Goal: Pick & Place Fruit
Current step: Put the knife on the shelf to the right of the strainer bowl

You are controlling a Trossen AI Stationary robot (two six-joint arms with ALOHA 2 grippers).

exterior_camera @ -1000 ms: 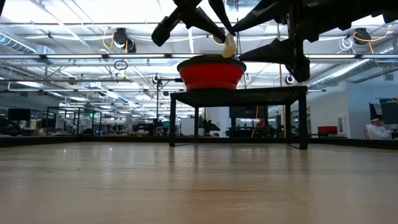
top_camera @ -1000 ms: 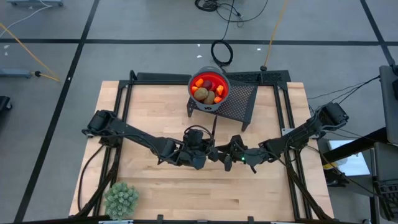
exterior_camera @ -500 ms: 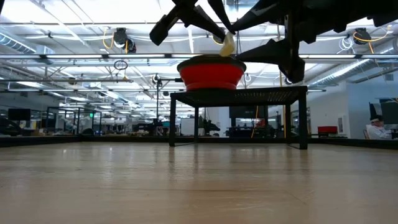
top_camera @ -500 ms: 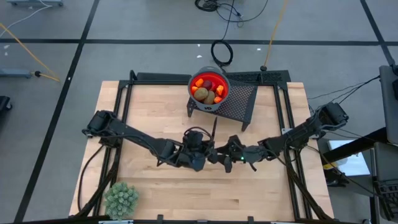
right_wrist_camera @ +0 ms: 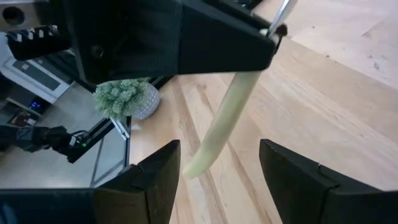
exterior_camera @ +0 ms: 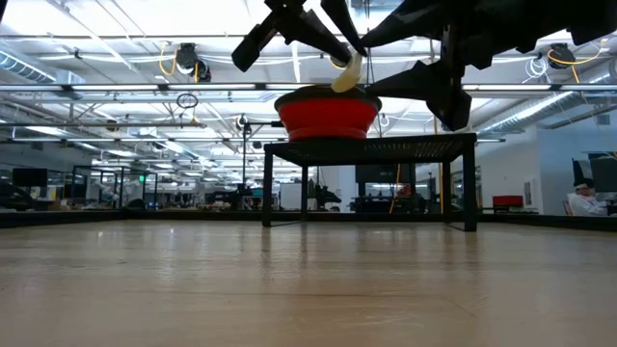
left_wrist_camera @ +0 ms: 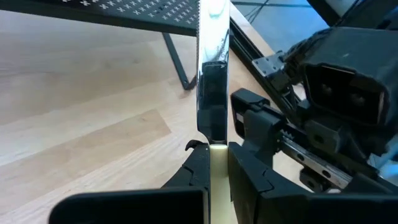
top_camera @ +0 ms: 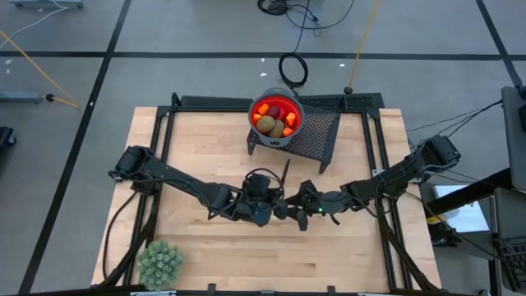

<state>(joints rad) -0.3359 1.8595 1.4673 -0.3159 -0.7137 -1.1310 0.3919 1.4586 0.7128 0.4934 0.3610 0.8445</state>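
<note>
The fruit (top_camera: pixel 275 119) lies in a red bowl (exterior_camera: pixel 328 116) on a black mesh stand (top_camera: pixel 316 136) at the table's far middle. My left gripper (top_camera: pixel 278 200) is above the table's middle, shut on a small knife with a shiny blade (left_wrist_camera: pixel 213 62) and a pale yellow handle (right_wrist_camera: pixel 221 127). My right gripper (top_camera: pixel 294 212) faces it from the right, open. Its two fingers (right_wrist_camera: pixel 155 180) stand on either side of the handle's free end (right_wrist_camera: pixel 191 169). I cannot see them touching it. My left gripper pinches the knife between its two fingers where the yellow handle meets the blade (left_wrist_camera: pixel 217 152). The blade (top_camera: pixel 284 173) sticks out toward the table's far edge. The handle (exterior_camera: pixel 349 73) hangs slanting below the fingers. The knife is lifted clear of the table.
A pale green spiky plant ball (top_camera: pixel 160 263) stands at the table's near left corner and also shows in the right wrist view (right_wrist_camera: pixel 121 96). The black stand's legs (exterior_camera: pixel 289 183) rise from the far half of the wooden table (top_camera: pixel 205 144).
My right gripper has barely moved and stays open. The handle has tipped slightly in my left gripper's hold.
</note>
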